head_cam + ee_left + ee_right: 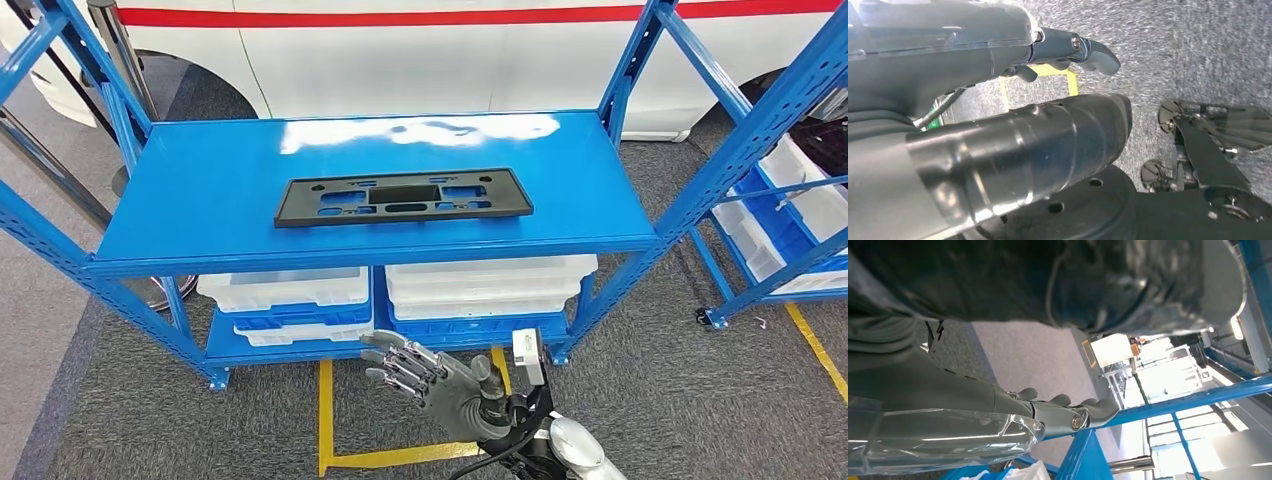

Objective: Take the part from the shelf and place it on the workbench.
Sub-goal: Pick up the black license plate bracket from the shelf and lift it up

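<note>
The part (pixel 403 197) is a flat black rectangular plate with several cut-outs, lying flat near the middle of the blue shelf's top board (pixel 180 215). My right hand (pixel 430 375) is raised in front of the shelf's lower level, well below the part. Its fingers are stretched out and apart, pointing left, with nothing in them. The right wrist view has the same hand (pixel 1058 412) empty beside a blue shelf post (pixel 1083 455). In the left wrist view my left hand (pixel 1068 47) hangs over the grey floor, holding nothing, with its fingers loosely extended.
White bins (pixel 290 290) (pixel 490 285) fill the shelf's lower levels. A second blue rack (pixel 770 130) with white bins stands to the right. Behind the shelf is a white vehicle with a red stripe (pixel 400 15). Yellow tape (pixel 325 420) marks the grey carpet.
</note>
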Tool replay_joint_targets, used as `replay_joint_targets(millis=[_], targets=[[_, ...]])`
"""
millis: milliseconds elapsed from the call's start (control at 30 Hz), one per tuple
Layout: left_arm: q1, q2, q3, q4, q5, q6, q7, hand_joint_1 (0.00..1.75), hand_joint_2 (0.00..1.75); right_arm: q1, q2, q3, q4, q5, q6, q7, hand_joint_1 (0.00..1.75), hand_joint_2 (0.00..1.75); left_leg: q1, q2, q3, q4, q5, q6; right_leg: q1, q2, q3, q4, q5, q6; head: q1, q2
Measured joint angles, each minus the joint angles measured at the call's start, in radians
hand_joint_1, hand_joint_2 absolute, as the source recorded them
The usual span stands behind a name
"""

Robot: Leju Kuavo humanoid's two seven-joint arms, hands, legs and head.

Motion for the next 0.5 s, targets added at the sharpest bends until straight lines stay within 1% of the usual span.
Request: replay_joint_targets(millis=[33,67,100,133,167,200,267,333,367,400,433,467,500], targets=[[0.001,0.0,0.0,0.0,0.0,0.0,0.0,0.0,0.0,0.0,-0.001,0.0,0.001,0.0,0.001,0.0,0.0,0.0,0.0,0.0,0.008,0.0,-0.006,0.0,0.0,0.0,-0.017,0.009,0.018,-0.001,0.0,0.0],[0.001,0.0,0.0,0.0,0.0,-0.001,0.0,0.0,0.0,0.0,-0.001,0.0,0.002,0.0,0.002,0.0,0.0,0.0,-0.001,-0.001,0.019,0.001,-0.013,-0.002,0.0,0.0,-0.012,-0.023,0.056,-0.003,0.0,0.0],[0.002,0.0,0.0,0.0,0.0,-0.002,0.0,0.0,0.0,0.0,-0.002,0.0,0.003,0.001,0.004,0.0,0.0,0.0,-0.001,-0.002,0.031,0.0,-0.021,-0.003,0.001,0.0,0.008,-0.086,0.106,-0.008,0.0,0.0],[0.002,-0.001,0.0,0.0,0.0,-0.002,0.0,0.0,0.0,0.0,-0.002,0.0,0.003,0.001,0.006,-0.001,0.0,0.0,-0.002,-0.002,0.042,0.0,-0.029,-0.006,0.004,0.0,0.034,-0.152,0.144,-0.014,0.0,0.0],[0.001,-0.001,0.0,0.0,0.0,-0.002,0.0,0.0,0.0,-0.001,-0.002,0.0,0.003,0.001,0.009,-0.001,0.0,0.0,-0.003,-0.003,0.049,0.0,-0.037,-0.011,0.007,-0.001,0.058,-0.21,0.168,-0.021,0.001,0.0],[0.0,-0.001,0.0,0.0,0.0,-0.002,0.0,0.0,0.0,-0.001,-0.003,0.0,0.003,0.002,0.01,-0.001,0.0,0.0,-0.003,-0.003,0.053,0.0,-0.042,-0.016,0.011,-0.001,0.074,-0.244,0.175,-0.026,0.001,0.0],[-0.002,-0.002,0.0,0.0,0.0,-0.002,-0.001,0.0,0.0,-0.002,-0.004,0.0,0.003,0.003,0.012,-0.001,0.0,0.0,-0.004,-0.002,0.055,-0.004,-0.048,-0.027,0.016,0.0,0.082,-0.262,0.164,-0.033,0.001,0.0],[-0.003,-0.001,0.0,0.0,0.0,-0.002,-0.001,0.0,0.0,-0.002,-0.004,0.0,0.002,0.003,0.012,-0.002,0.0,0.0,-0.004,-0.001,0.061,-0.001,-0.059,-0.037,0.009,0.002,0.096,-0.274,0.159,-0.041,0.0,0.0],[-0.004,0.0,0.0,0.0,0.0,-0.002,-0.001,0.0,0.0,-0.003,-0.004,0.0,0.002,0.003,0.012,-0.002,0.0,0.0,-0.003,0.0,0.054,0.021,-0.07,-0.042,0.005,0.002,0.108,-0.282,0.156,-0.046,0.0,0.0],[-0.005,0.0,0.0,0.0,0.0,-0.002,-0.001,0.0,0.0,-0.004,-0.004,0.0,0.002,0.003,0.012,-0.002,0.0,0.0,-0.003,0.0,0.034,0.064,-0.089,-0.047,0.001,0.0,0.12,-0.288,0.152,-0.051,-0.001,0.0],[-0.005,0.0,0.0,0.0,0.0,-0.002,-0.001,0.0,0.0,-0.004,-0.004,0.0,0.002,0.003,0.012,-0.002,0.0,0.0,-0.001,0.0,-0.001,0.126,-0.109,-0.051,0.002,-0.002,0.129,-0.29,0.146,-0.055,-0.001,0.0],[-0.005,0.0,0.0,0.0,0.0,-0.002,-0.001,0.0,0.0,-0.005,-0.004,0.001,0.003,0.003,0.012,-0.002,0.0,0.0,0.001,0.0,-0.047,0.195,-0.129,-0.054,0.003,-0.003,0.136,-0.291,0.139,-0.058,-0.002,0.0],[-0.004,0.0,0.0,0.0,0.0,-0.002,-0.001,0.0,0.0,-0.004,-0.004,0.001,0.004,0.003,0.013,-0.002,0.0,0.0,0.002,0.0,-0.088,0.251,-0.137,-0.057,0.003,-0.003,0.143,-0.29,0.132,-0.059,-0.002,0.0]])
